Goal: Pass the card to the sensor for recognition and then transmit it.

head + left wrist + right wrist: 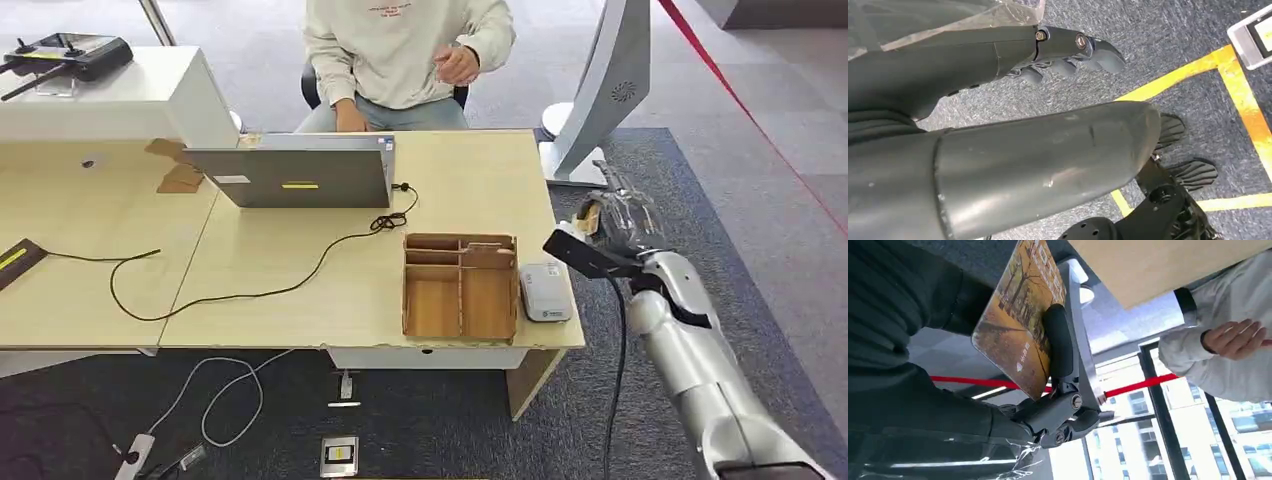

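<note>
A: In the head view, what are you seeing?

B: I am holding the right hand (pixel 618 215) just off the table's (pixel 480 170) right edge, beyond the white sensor (pixel 545 292) that is lying beside the box (pixel 460 287). A person (pixel 405 50) is sitting behind the laptop (pixel 300 175).

A: And the left wrist view?

B: The left hand (pixel 1068 52) is hanging over the carpet, fingers open, holding nothing.

A: The right wrist view?

B: The right hand (pixel 1058 410) is pinching the card (pixel 1018 315) between thumb and fingers; the card is standing on edge.

A: So how are you doing the pass well?

B: I am thinking to turn the card flat, bring it inward and low over the sensor, pause there, and keep the pinch firm so that it is not slipping.
</note>
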Controlling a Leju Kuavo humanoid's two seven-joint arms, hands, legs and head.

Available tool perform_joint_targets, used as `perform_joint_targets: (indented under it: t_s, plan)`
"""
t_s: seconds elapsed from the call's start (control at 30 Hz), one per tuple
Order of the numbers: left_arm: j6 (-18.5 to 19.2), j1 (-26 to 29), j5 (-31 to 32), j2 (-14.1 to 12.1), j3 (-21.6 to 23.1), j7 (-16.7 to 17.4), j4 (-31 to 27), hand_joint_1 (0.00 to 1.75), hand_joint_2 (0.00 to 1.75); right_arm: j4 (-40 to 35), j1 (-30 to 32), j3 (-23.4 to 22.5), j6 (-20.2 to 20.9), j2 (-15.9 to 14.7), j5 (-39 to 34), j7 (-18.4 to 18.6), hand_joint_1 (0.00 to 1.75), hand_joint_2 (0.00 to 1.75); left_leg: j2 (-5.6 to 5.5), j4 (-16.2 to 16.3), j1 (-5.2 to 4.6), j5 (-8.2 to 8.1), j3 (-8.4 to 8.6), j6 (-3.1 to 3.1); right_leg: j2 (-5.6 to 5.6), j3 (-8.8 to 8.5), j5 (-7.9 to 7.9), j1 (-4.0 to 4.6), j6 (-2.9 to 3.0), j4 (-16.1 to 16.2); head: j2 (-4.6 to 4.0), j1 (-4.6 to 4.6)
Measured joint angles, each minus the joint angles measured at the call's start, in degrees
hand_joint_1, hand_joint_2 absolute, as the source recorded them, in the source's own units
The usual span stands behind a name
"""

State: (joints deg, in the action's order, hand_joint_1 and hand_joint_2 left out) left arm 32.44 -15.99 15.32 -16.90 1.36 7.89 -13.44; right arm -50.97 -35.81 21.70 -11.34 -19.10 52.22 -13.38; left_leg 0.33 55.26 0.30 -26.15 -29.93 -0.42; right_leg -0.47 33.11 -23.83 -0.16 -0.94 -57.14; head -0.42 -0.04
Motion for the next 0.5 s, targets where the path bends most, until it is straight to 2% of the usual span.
perform_joint_targets:
  t_s: [0.33,0.5]
  plan:
    - [0.33,-0.66,0.09,0.52,1.25,-0.31,-0.11,0.00,0.00,2.12,-12.33,0.68,-1.20,4.68,3.52,-3.06,1.75,1.75,0.02,0.00,0.01,0.04,-0.01,-0.03,0.01,0.02,0.03,0.01,0.00,-0.02,0.00,0.02]
    - [0.50,-0.73,0.09,0.63,1.73,-0.31,-0.15,0.00,0.00,5.09,-17.08,1.27,-1.20,6.97,3.96,-3.23,1.75,1.75,0.01,0.00,0.01,0.04,-0.01,-0.03,0.00,0.02,0.03,0.01,0.00,-0.02,0.00,0.00]
